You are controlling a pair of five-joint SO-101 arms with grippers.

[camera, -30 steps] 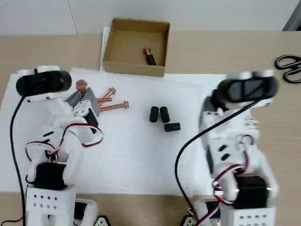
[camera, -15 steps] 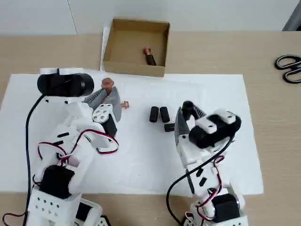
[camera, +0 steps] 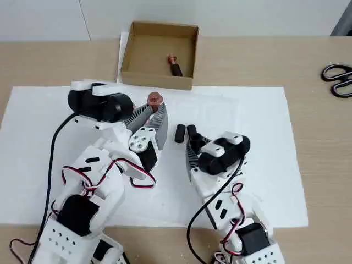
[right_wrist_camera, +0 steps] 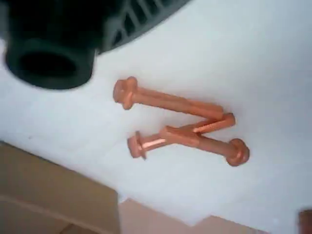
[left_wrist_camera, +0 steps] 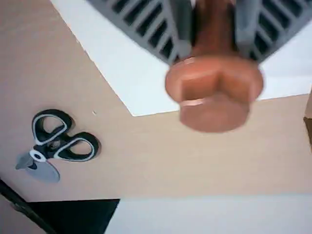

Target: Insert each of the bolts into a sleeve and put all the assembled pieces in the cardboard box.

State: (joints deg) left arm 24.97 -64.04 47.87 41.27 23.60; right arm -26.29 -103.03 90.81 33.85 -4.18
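Observation:
My left gripper (camera: 155, 108) is shut on a copper bolt (camera: 155, 99), held head-up over the white paper; in the left wrist view the bolt head (left_wrist_camera: 214, 92) sticks out between the grey fingers (left_wrist_camera: 146, 24). My right gripper (camera: 192, 138) is shut on a black sleeve (camera: 192, 131), whose open end (right_wrist_camera: 48, 61) faces the right wrist camera. Another black sleeve (camera: 180, 133) lies just beside it on the paper. Three loose copper bolts (right_wrist_camera: 180, 124) lie crossed on the paper. The cardboard box (camera: 132, 55) at the back holds one assembled piece (camera: 174, 65).
White paper (camera: 258, 110) covers the middle of the wooden table. Black-handled scissors (camera: 337, 78) lie at the far right edge, also seen as scissors (left_wrist_camera: 56, 148) past the left gripper. The two arms stand close together near the table's centre.
The left arm lifted a bolt off the pile and carried it right, toward the centre. The right arm swung down from the right to the sleeves, already holding one.

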